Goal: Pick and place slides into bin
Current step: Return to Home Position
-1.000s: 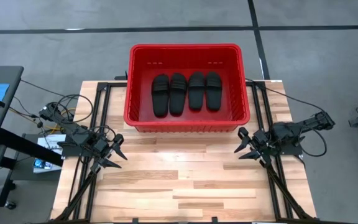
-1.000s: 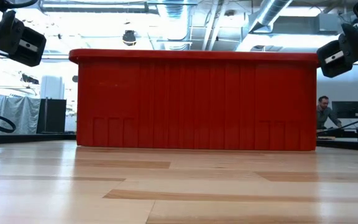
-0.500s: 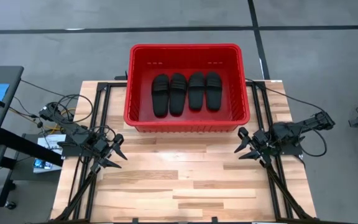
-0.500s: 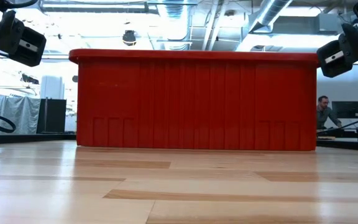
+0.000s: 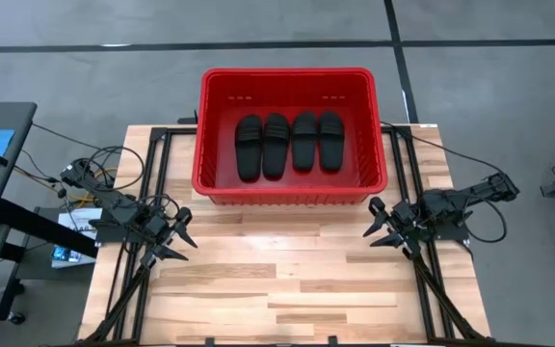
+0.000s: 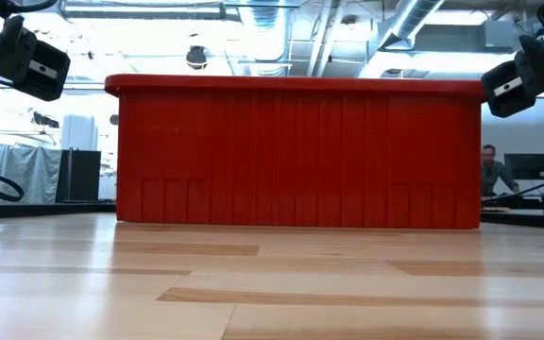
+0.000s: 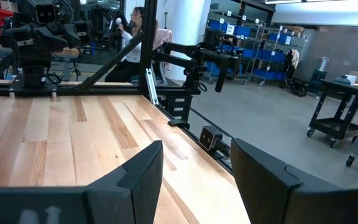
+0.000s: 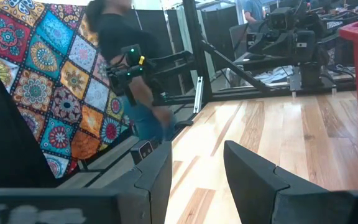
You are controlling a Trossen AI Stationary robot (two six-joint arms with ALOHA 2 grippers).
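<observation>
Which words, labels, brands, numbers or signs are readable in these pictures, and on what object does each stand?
No text reads clearly in any view.
White labels on the blue storage bins: too small to read.
Pale marks on the bodies of the left hand and right hand: blurred, unreadable.
Papers beside the table: too small to read.
Slides and red bin: no print visible.

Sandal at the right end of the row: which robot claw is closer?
Right. The right gripper is off the basket's near right corner, close to that sandal; the left gripper is off the near left corner, farther away.
</observation>
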